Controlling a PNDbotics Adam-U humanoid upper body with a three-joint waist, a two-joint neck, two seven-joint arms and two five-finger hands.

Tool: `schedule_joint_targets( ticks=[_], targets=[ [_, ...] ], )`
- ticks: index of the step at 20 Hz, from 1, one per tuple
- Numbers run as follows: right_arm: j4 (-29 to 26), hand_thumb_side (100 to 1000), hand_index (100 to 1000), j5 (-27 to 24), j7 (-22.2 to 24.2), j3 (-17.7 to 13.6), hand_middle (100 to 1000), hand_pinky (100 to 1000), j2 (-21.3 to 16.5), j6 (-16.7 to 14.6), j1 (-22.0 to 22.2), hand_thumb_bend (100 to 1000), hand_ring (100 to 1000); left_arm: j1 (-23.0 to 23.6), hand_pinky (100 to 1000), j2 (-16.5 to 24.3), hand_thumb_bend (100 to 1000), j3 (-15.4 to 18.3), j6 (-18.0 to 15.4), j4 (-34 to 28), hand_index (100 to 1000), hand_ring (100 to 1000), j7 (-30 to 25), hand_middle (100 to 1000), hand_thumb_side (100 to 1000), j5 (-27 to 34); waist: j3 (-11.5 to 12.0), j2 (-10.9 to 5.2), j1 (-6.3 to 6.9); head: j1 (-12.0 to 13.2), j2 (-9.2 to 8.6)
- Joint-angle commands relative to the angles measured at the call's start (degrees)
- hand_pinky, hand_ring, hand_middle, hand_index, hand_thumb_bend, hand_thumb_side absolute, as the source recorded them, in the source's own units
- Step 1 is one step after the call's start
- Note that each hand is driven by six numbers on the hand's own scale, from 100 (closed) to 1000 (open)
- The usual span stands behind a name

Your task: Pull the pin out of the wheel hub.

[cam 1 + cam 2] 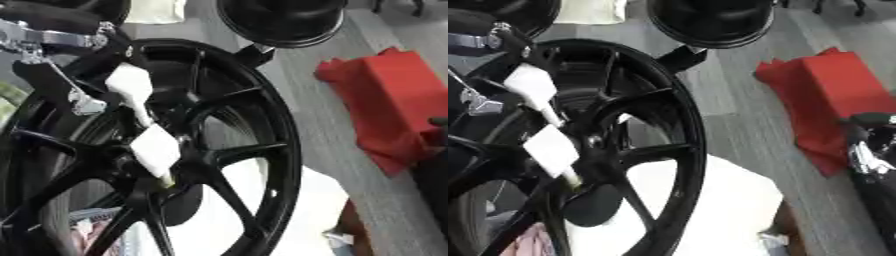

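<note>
Left hand at the glossy black wheel hub

Black and silver fingers of the left hand are at the white head of the slim pin; the right hand shows partly, its grasp unclear.

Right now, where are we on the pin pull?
Done: the left robot hand has reached the centre of the black wheel hub, its black and silver fingers lying over the spokes. In hand: the fingertips sit at the white head of the farther peg by the hub, likely the pin; whether it is gripped I cannot tell. Left: pulling it free. The right robot hand shows at the right edge, idle.
</note>
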Motion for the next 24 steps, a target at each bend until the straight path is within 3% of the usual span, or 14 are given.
schedule_joint_targets(
  ticks=[1, 9, 16, 20, 24],
  targets=[
    [-1.3, 174, 644, -0.3, -0.2, -0.5, 511, 957, -0.6, 0.1, 0.0, 147, 739, -1.9, 712, 1.4, 100, 2.4, -3.7, -1.2, 373, 533, -5.1, 340, 268, 2.0, 0.1, -1.19, -0.2, -0.1, -0.91],
    [-1.3, 178, 645, -0.4, -0.3, -0.7, 511, 957, -0.6, 0.0, 0.2, 145, 739, -3.7, 690, 0.7, 100, 7.1, -0.3, -1.7, 348, 504, -5.1, 304, 352, 7.8, 0.4, -1.33, -0.44, 0.0, -0.87],
    [-1.3, 178, 645, -0.5, -0.5, -0.8, 511, 957, -0.6, -0.2, 0.4, 142, 739, -5.5, 681, 0.7, 100, 13.6, 2.3, -1.0, 336, 487, -5.1, 284, 418, 13.1, 0.8, -1.56, -0.67, -0.2, -0.63],
    [-1.3, 177, 645, -0.6, -0.8, -1.1, 511, 956, -0.8, -0.5, 0.8, 141, 738, -5.3, 682, 2.8, 100, 17.9, 3.1, -0.1, 334, 484, -5.1, 281, 429, 15.3, 1.5, -1.91, -0.81, -0.7, -0.23],
    [-1.3, 176, 645, -0.6, -1.3, -1.6, 511, 955, -1.0, -0.8, 1.2, 140, 738, -2.4, 683, 7.5, 100, 22.3, 3.1, -0.3, 335, 485, -4.1, 281, 410, 16.7, 2.4, -2.33, -0.8, -1.3, 0.53]
  ],
)
